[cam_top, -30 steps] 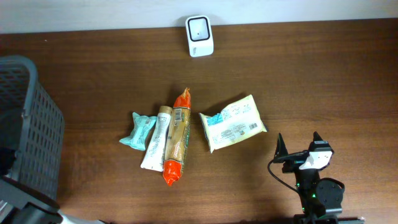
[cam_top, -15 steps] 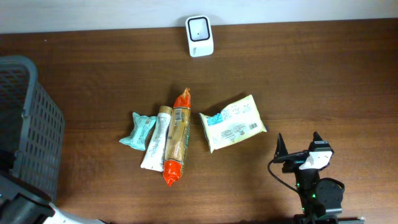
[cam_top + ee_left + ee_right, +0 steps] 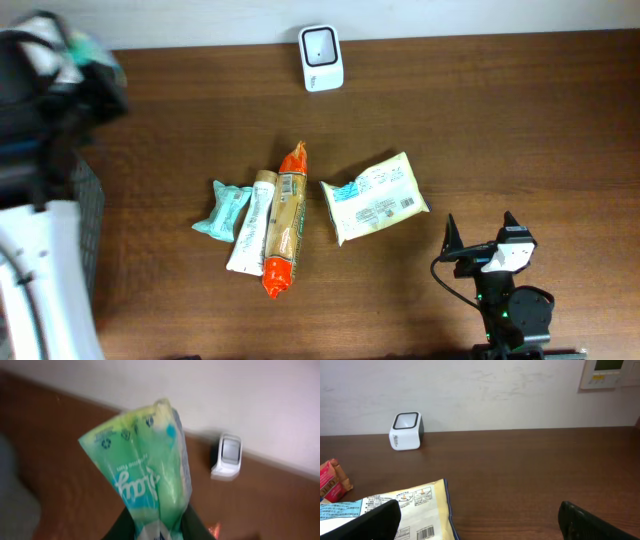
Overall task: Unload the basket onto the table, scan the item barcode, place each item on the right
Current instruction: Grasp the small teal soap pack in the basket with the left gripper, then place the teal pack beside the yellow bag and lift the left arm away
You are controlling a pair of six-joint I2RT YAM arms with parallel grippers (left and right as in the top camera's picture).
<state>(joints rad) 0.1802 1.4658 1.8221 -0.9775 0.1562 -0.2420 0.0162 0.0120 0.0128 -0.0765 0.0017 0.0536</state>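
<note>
Green pouch (image 3: 150,470) pinched in L gripper (image 3: 157,527), held high far left, scanner (image 3: 227,455) ahead — prob. for a pass across its window. R gripper (image 3: 480,520) idle, jaws wide, clear of other pkts (image 3: 375,198).

A pretend shop till in a plain room. A small white scanner (image 3: 406,431) stands by the bare wall (image 3: 495,390), far ahead of the right pincer (image 3: 479,512), and snack packs (image 3: 420,505) lie on the brown table (image 3: 530,470) nearer it.
</note>
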